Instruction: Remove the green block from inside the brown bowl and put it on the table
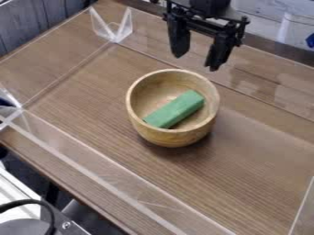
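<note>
Gripper (pixel 205 49) is seen pointing straight down, hung above and behind the brown bowl (pixel 174 107), toward its far-right rim; fingers are spread apart, nothing is held. No contact with the bowl can be made out. The arm above the gripper is cut off by the top edge. Green block (pixel 174 110) is seen lying inside the bowl, on the floor of it, long axis running diagonally from near-left to far-right. The bowl is set roughly mid-counter (pixel 98 83), clear acrylic walls (pixel 73 138) around it.
</note>
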Motion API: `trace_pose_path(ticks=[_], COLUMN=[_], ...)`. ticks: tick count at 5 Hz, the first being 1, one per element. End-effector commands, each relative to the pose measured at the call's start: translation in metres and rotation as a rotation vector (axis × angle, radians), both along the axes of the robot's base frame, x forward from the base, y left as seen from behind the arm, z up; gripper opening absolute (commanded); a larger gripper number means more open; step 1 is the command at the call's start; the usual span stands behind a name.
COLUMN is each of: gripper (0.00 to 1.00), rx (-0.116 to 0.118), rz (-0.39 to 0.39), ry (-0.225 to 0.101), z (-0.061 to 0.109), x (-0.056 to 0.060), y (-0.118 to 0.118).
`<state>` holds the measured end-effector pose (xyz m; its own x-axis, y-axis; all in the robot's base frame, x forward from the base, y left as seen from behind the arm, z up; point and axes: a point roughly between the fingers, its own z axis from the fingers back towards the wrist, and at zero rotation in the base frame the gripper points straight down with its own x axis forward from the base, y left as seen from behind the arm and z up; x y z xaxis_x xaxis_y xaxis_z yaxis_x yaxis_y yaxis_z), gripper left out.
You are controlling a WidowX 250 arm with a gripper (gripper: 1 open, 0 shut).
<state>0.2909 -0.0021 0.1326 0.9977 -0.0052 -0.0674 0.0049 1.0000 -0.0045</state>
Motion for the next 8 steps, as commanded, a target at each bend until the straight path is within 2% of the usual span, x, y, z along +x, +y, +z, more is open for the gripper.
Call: trace_pose_path(ticks=[1,2,3,4,5,6,8], gripper=[1.0,1.0,1.0,1.0,1.0,1.0,1.0], rx=[0.012,0.022,0.014,-0.004,-0.01,-0.01,-0.007], rz=[-0.014,-0.037,-0.069,-0.12,-0.147,-0.165,-0.199], ry=[0.028,0.057,0.054,0.039,0.032,0.019,-0.038], z=[-0.013,-0.031,-0.047,-0.059,-0.068,-0.073,-0.06], x=[-0.006,-0.017,-0.019,-0.017,-0.013,-0.009,-0.008], y=[0.002,0.007,0.01,0.013,0.014,0.013,0.009])
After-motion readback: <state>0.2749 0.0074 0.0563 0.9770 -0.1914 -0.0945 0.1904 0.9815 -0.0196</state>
